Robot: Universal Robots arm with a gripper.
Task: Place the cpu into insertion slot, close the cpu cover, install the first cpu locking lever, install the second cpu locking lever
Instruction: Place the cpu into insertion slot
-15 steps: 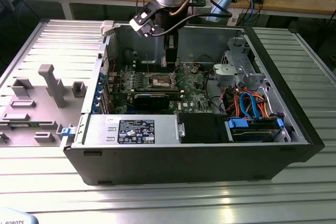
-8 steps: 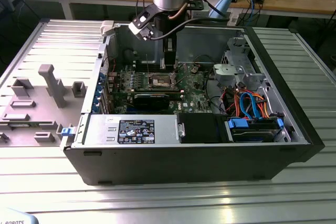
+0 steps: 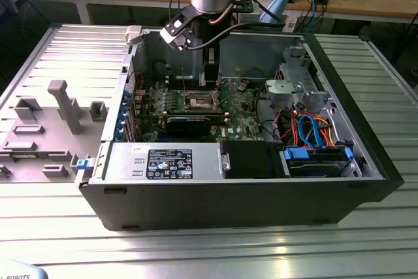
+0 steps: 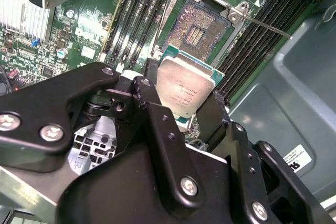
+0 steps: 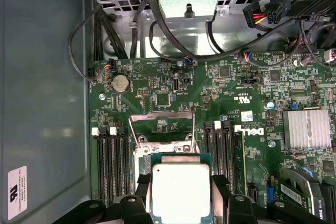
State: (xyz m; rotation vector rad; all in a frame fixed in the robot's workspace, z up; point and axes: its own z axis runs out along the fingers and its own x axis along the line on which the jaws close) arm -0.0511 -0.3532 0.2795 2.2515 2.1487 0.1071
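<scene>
The cpu (image 4: 186, 85) (image 5: 180, 190), a flat silver-topped square on a green edge, is clamped between my gripper's (image 4: 181, 103) (image 5: 181, 199) black fingers (image 4: 144, 92). It hangs a little above the insertion slot (image 4: 197, 30), whose dark contact field lies bare inside its silver rim on the green motherboard. The cpu cover (image 5: 161, 126) stands swung open on the right side of the slot in the exterior view. A thin locking lever (image 4: 268, 27) sticks out, raised, beside the slot. In the exterior view the gripper (image 3: 210, 78) reaches down into the open computer case (image 3: 228, 194), just over the slot (image 3: 201, 101).
Long memory slots (image 5: 110, 166) (image 5: 223, 156) flank the socket on both sides. A black card (image 3: 188, 122) lies in front of it, and a drive cage (image 3: 294, 89) with cables stands at the exterior view's right. A grey fixture tray (image 3: 52, 122) lies on the table outside the case.
</scene>
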